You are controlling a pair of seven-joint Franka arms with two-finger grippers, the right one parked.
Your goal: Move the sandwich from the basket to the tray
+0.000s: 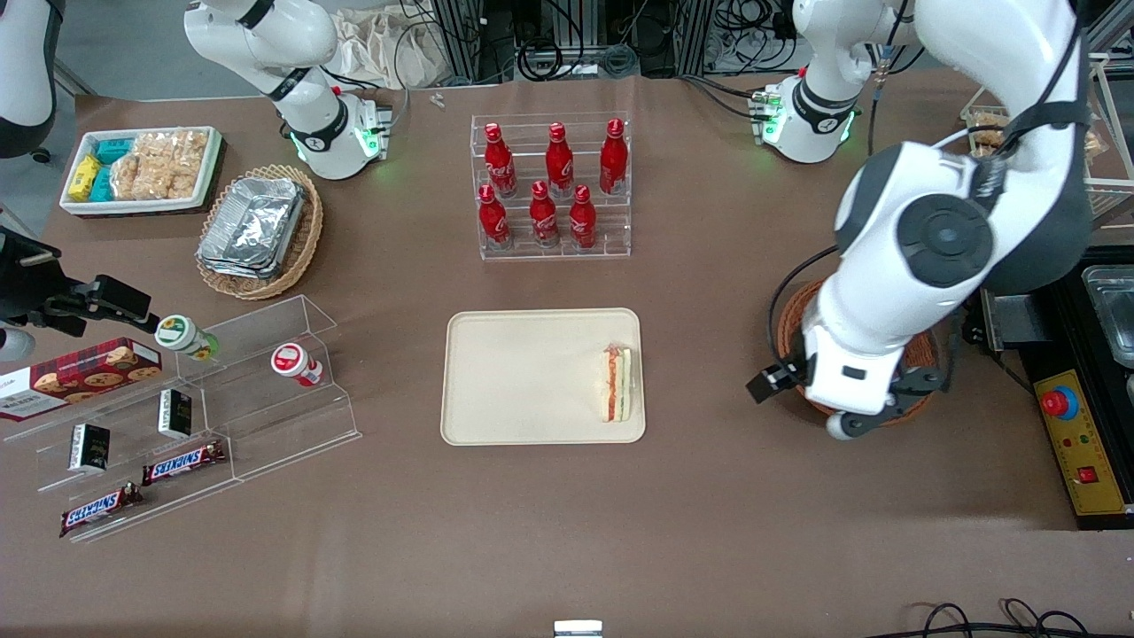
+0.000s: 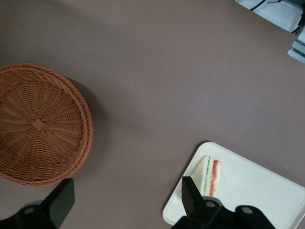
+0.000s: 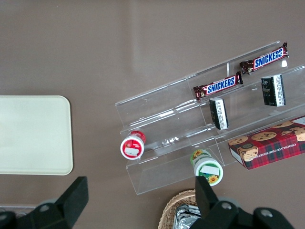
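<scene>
The sandwich (image 1: pixel 617 384) lies on the beige tray (image 1: pixel 523 372), at the tray's edge toward the working arm. It shows white bread with red and green filling, also in the left wrist view (image 2: pixel 210 175) on the tray (image 2: pixel 257 191). The reddish-brown round basket (image 1: pixel 791 319) is mostly covered by the left arm. In the left wrist view the basket (image 2: pixel 40 124) is empty. My left gripper (image 1: pixel 886 403) hangs above the table between the basket and the tray. It is open and empty (image 2: pixel 126 191), with bare table between its fingers.
A rack of red bottles (image 1: pixel 554 190) stands farther from the front camera than the tray. A clear stepped shelf with snack bars and cups (image 1: pixel 195 408), a tan oval basket of foil containers (image 1: pixel 259 232) and a white snack tray (image 1: pixel 142 168) lie toward the parked arm's end.
</scene>
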